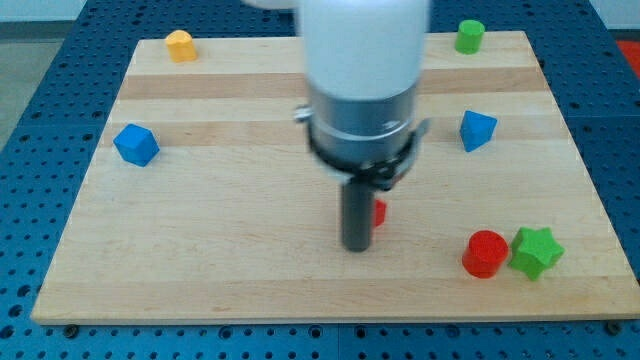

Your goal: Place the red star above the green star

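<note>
Fingers you will not find on this arm: it ends in a dark rod, so nothing is clenched or released, and your tip point(356, 246) rests on the surface point(230, 270) a little below the view's middle. Look just to the tip's right and you see a sliver of a red block point(380, 212) peeking out from behind the rod, touching it or nearly so; its shape is hidden, so you cannot tell whether this is the red star. Toward the view's lower right sits a red cylinder point(485, 253), and pressed against its right side is the green star point(536, 251); both lie well apart from the tip. Higher on the right you have a blue block point(477, 130) with slanted faces, and at the top right edge a green cylinder point(470, 36). Over at the view's left a blue block point(136, 144) with angular faces stands near the edge, and at the top left a small orange block point(180, 45) sits by the rim. The arm's white and grey body covers the upper middle of the surface.
</note>
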You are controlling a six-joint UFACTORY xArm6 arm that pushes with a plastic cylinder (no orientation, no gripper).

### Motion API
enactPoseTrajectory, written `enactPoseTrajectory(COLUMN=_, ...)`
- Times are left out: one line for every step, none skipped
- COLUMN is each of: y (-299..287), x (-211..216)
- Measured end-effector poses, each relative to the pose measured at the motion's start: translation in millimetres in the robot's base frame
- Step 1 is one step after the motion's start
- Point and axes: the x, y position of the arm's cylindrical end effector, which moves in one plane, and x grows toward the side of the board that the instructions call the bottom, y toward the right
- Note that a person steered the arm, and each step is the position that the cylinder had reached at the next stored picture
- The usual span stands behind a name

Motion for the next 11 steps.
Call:
enactPoseTrajectory(y=5, x=-3)
enactPoseTrajectory(y=-27, x=-3)
enactPoseTrajectory(y=-40, x=-18)
enactPoseTrajectory(y=-24, x=-40)
enactPoseTrajectory(y=33, x=-48)
enactPoseTrajectory(y=87, x=-48)
enactPoseTrajectory(y=91, x=-48)
enactPoseTrajectory(y=102, x=-48)
enactPoseTrajectory(y=126, x=-48)
enactPoseTrajectory(y=134, x=-56)
enactPoseTrajectory(y=130, x=-98)
